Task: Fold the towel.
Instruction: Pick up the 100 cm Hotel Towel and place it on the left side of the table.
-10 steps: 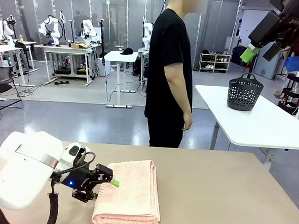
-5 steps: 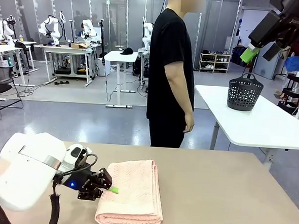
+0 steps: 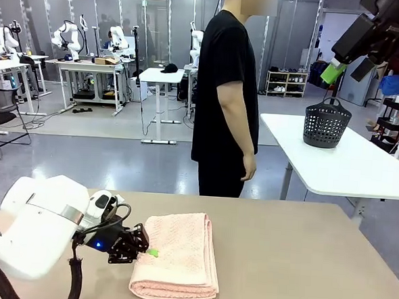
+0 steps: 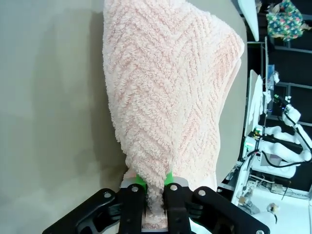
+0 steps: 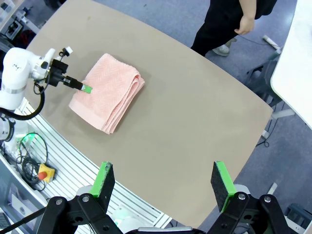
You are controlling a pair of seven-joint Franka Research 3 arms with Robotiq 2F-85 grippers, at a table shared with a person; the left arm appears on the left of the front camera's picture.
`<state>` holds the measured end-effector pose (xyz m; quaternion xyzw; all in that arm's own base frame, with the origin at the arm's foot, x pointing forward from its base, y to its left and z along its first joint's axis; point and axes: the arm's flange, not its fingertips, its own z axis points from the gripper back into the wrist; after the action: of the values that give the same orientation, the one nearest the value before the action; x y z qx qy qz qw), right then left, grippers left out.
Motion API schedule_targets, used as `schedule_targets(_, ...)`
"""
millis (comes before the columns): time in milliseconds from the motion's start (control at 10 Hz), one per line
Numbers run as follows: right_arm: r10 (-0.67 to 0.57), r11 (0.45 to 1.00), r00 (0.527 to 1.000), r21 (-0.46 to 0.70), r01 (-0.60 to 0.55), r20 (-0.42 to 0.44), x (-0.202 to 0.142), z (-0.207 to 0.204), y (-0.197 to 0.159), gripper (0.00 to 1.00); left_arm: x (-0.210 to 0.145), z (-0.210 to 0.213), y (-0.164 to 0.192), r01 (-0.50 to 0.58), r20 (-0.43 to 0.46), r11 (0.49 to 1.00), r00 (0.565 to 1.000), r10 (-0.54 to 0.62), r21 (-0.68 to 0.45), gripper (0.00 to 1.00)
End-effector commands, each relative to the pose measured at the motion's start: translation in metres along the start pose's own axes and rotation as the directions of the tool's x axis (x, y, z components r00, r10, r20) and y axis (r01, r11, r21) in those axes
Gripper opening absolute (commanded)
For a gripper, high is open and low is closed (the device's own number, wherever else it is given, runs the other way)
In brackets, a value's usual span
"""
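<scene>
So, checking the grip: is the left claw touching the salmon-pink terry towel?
Touching. In the left wrist view, the left claw is pinching the salmon-pink terry towel's edge between its green pads.

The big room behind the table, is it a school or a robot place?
Most likely a robot lab. White robot arms stand on workbenches at the back, and up close the left gripper pinches a pink towel on a tan table while a person stands by.

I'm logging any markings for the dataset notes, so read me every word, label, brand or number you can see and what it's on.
None can be read.
The left gripper, shut on the towel, has faint white print on its black body, too small and blurred to read.
The towel shows only its herringbone weave, no tag or label.
The right gripper and the tan table carry no visible text.
</scene>
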<state>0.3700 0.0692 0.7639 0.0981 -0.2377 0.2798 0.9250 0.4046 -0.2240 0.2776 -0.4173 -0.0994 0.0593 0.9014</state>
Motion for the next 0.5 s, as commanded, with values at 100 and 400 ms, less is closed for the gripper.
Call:
schedule_targets(100, -0.004, 1.0, 1.0, -0.002, 0.004, -0.002, -0.0001, 0.0, -0.001, 1.0, -0.0009, 0.0, 0.0017, 0.001, -0.01, 1.0, 1.0, 0.0, 0.011, 0.0)
schedule_targets(400, -0.004, 1.0, 1.0, -0.002, 0.004, -0.002, -0.0001, 0.0, -0.001, 1.0, -0.0009, 0.0, 0.0017, 0.001, -0.01, 1.0, 1.0, 0.0, 0.011, 0.0)
